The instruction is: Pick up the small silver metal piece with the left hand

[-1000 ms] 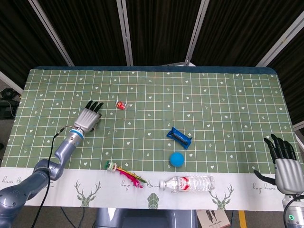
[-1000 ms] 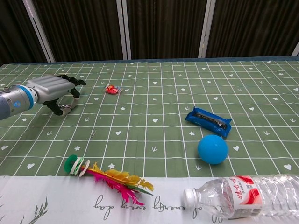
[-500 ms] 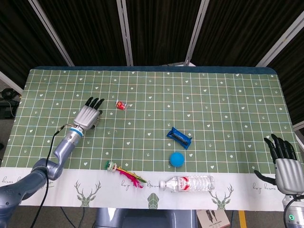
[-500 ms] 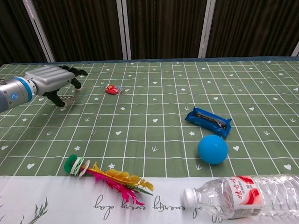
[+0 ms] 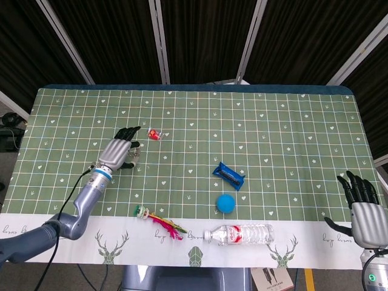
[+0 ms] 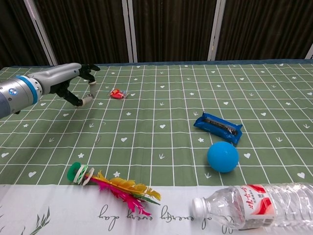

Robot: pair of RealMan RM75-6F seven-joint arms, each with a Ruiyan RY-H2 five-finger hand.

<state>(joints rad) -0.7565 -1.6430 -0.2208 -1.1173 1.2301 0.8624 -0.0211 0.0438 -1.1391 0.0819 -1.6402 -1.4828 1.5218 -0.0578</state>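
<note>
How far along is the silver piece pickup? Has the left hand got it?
Done: the left hand has reached the far-left part of the green cloth.
In hand: it hovers off the cloth, thumb and fingers apart; a pale glint shows at the thumb tip, too small to identify.
Left: confirming the grasp. A thin silvery sliver lies on the cloth nearer the camera, untouched. The right hand idles open at the table edge.
</note>
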